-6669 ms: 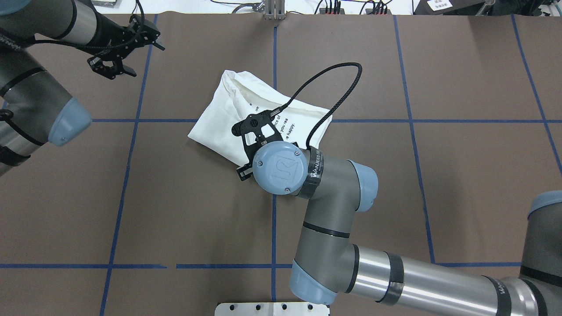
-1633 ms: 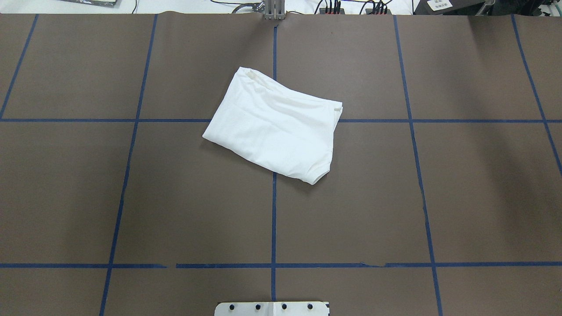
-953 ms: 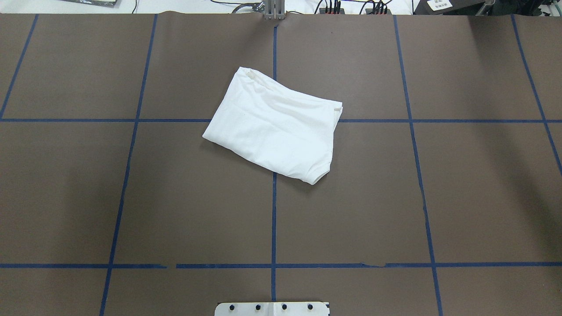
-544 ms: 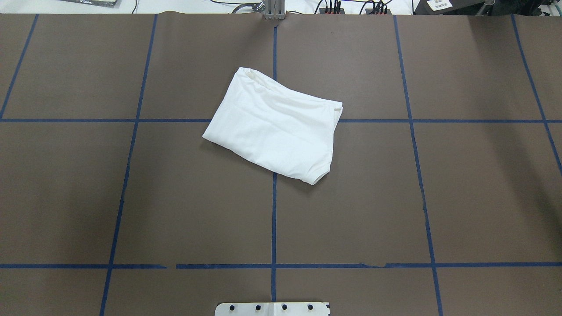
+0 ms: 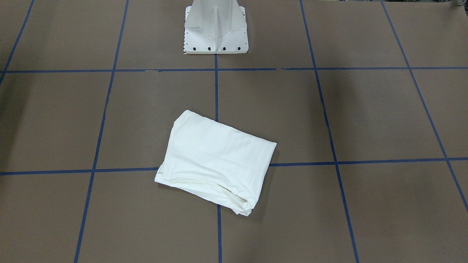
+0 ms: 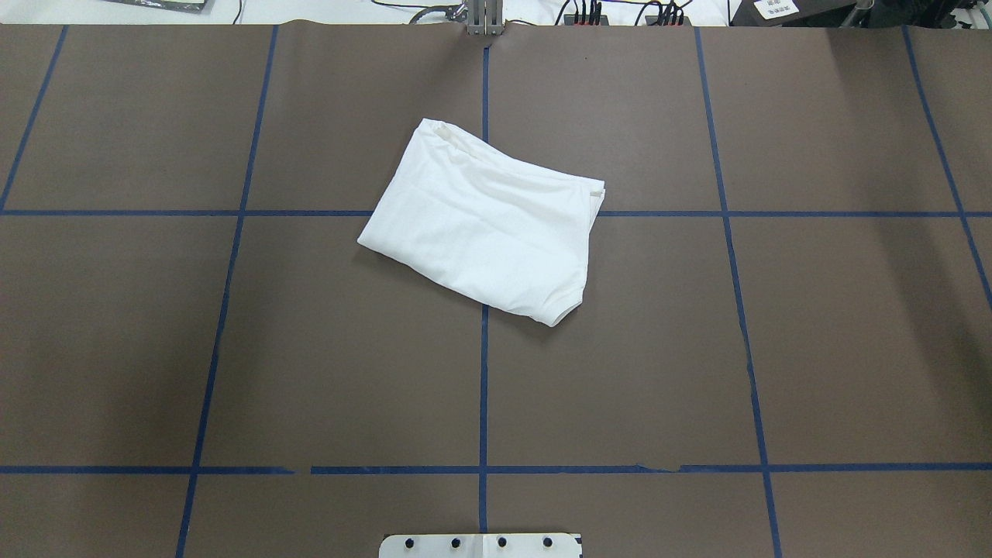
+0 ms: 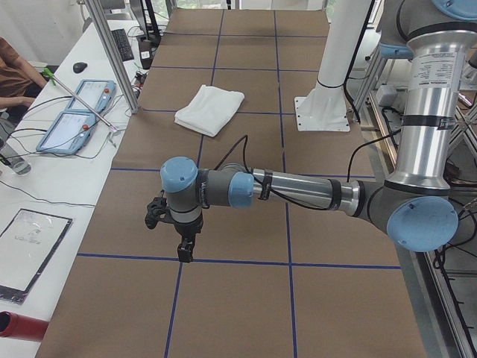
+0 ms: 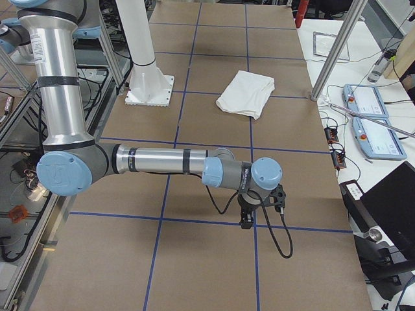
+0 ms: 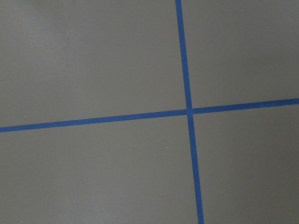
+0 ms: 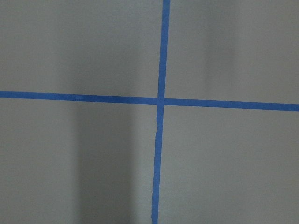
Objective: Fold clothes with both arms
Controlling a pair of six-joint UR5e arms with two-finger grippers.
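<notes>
The clothes (image 6: pixel 480 225) are one white shirt, folded into a compact, slightly skewed rectangle near the table's middle, plain side up, also seen in the front-facing view (image 5: pixel 215 160) and both side views (image 7: pixel 210 109) (image 8: pixel 246 92). Neither arm touches it. My left gripper (image 7: pixel 182 250) hangs low over bare table far toward the left end; it shows only in the exterior left view, and is open. My right gripper (image 8: pixel 246 220) hangs likewise at the right end, also open. Both wrist views show only brown table with a blue tape cross.
The white pedestal base (image 5: pixel 215 33) stands at the robot's side of the table (image 6: pixel 480 545). Blue tape lines (image 6: pixel 483 387) grid the brown surface. Teach pendants (image 7: pixel 74 123) and a person's arm (image 7: pixel 15 74) are on the operators' side bench.
Since 6.7 s ago both arms have left the overhead view and the shirt lies folded over with its text hidden. Over the last 1.6 s the shirt has not moved.
</notes>
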